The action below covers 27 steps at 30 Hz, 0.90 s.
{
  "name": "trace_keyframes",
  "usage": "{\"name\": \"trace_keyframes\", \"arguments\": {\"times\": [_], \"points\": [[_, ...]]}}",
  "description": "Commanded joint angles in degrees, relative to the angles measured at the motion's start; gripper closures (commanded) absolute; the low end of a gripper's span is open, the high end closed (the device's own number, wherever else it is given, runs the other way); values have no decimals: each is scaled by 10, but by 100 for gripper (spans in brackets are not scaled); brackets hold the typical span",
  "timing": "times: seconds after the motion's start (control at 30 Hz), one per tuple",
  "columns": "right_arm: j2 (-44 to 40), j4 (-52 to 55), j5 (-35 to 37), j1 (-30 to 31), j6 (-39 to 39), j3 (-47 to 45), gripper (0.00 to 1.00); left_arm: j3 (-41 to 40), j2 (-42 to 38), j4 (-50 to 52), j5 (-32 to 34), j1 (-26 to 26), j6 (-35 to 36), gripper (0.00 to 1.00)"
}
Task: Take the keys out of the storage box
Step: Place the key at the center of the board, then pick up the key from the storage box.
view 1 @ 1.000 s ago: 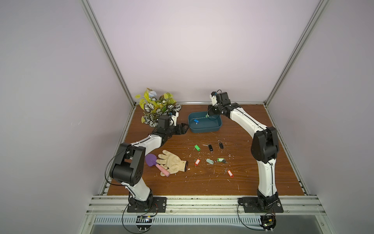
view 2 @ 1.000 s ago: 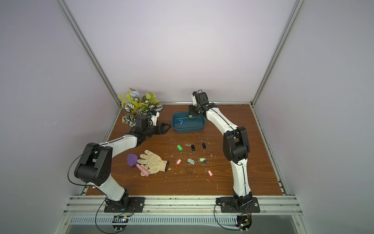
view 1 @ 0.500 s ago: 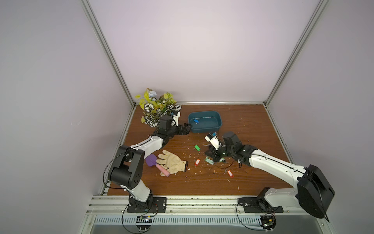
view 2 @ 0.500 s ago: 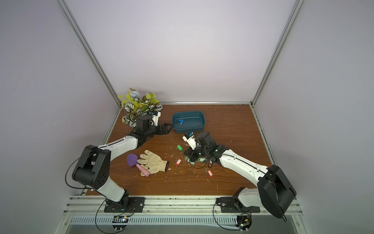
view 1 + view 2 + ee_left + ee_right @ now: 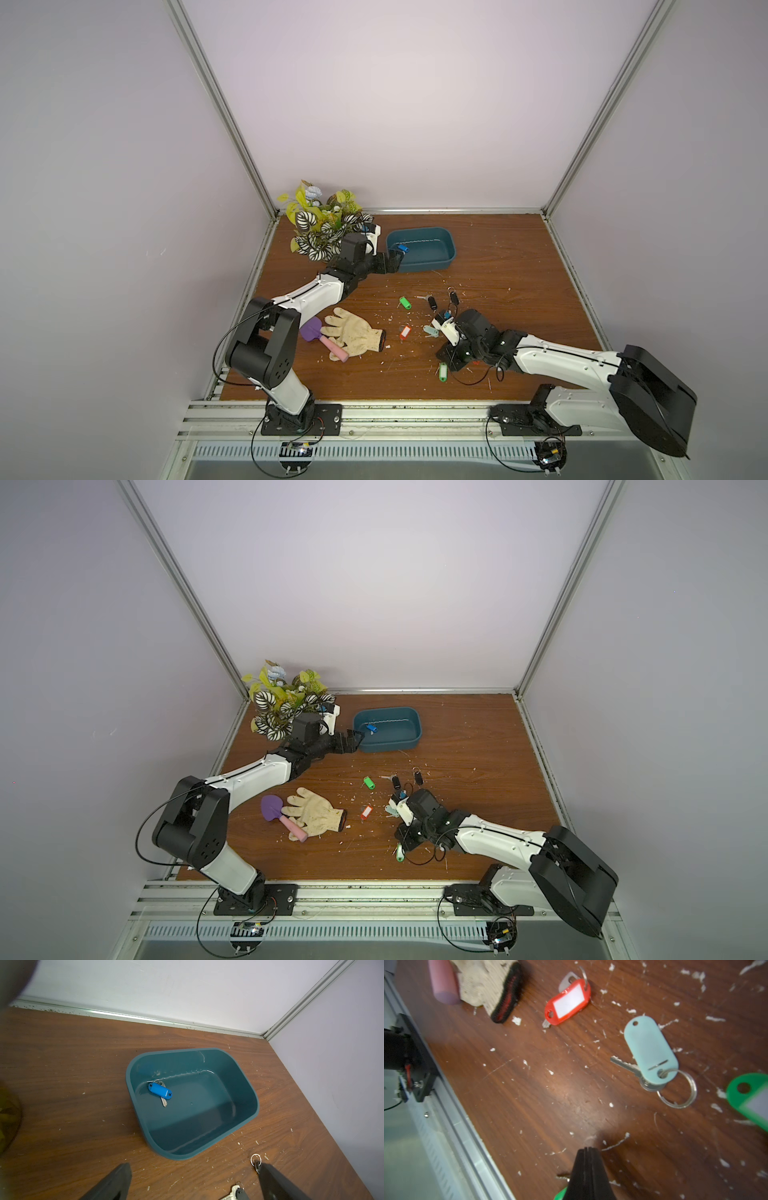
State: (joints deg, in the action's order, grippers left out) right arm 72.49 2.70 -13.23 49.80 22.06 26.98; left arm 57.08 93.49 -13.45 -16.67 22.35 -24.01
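in both top views the storage box (image 5: 424, 264) sits toward 12 o'clock on the desk (image 5: 498, 266), a blue-tagged key (image 5: 402, 248) inside at its 9 o'clock end. most other keys (image 5: 405, 302) lie scattered mid-desk, at the box's 6 o'clock. the left fingers (image 5: 390, 268) hover by the box's 8 o'clock corner. left wrist view: those fingers (image 5: 112, 1184) stand wide apart, empty, just short of the box. right wrist view: the right fingers (image 5: 584, 1167) are pressed together on a green-tagged key, near a pale teal tag (image 5: 651, 1051) and a red tag (image 5: 568, 1002).
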Motion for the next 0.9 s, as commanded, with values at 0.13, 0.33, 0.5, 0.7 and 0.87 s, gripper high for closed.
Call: {"name": "trace_keyframes", "arguments": {"times": [0.13, 0.33, 0.5, 0.7, 0.87], "points": [[-2, 0, 58, 2, -2, 15, 77, 73, 35, 86, 96, 30, 26, 0], [-70, 43, 141, 0, -35, 66, 32, 147, 96, 153, 139, 42, 30, 0], [-151, 27, 238, -14, -83, 104, 1, 224, 155, 216, 191, 63, 35, 0], [-182, -44, 233, -85, -125, 115, 1, 374, 255, 308, 213, 80, 44, 10], [-182, -73, 166, -152, -119, 99, 0, 508, 341, 367, 220, 82, 58, 21]]}}
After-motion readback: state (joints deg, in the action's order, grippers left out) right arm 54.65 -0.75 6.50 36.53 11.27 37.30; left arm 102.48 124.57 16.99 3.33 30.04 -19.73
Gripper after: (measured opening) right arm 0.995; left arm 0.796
